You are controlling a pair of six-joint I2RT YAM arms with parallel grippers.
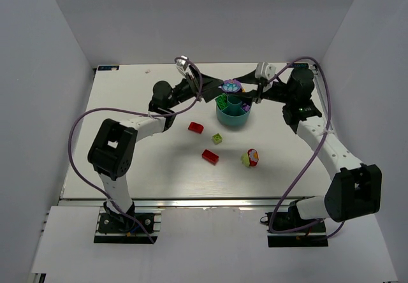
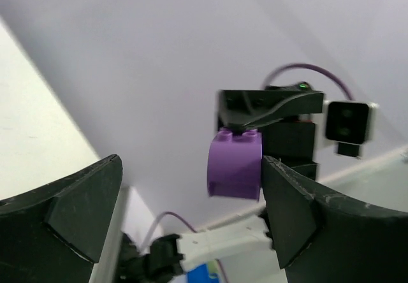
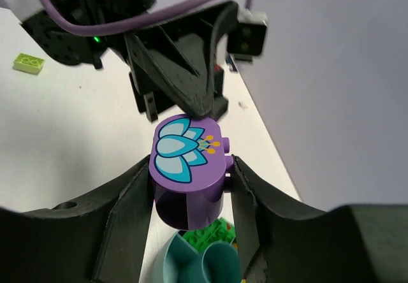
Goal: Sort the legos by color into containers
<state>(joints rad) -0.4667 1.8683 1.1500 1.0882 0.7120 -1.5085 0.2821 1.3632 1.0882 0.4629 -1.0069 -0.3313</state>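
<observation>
1. The right gripper has its fingers pinching a rounded purple plastic brick from both sides. It holds the brick in the air just above the round teal plastic bowl.
2. The brick's upper face carries a printed flower, with pale blue petals outlined in darker blue and a few small yellow and orange dots.
3. The left gripper has its fingers spread wide. The purple brick sits between them, just beside one finger and well apart from the other. Whether the near finger touches it cannot be told.
4. The bowl stands on the white surface towards its far side, between the two arms. Bright green bricks lie in one wedge compartment beside the central cup.
5. Loose on the surface, nearer the arm bases, are:
   - a red brick;
   - a small lime brick;
   - a second red brick;
   - another lime brick, touching a red-and-yellow piece.
6. A small blue-and-white tag lies at the far left corner of the surface. Its print is too small to read.
</observation>
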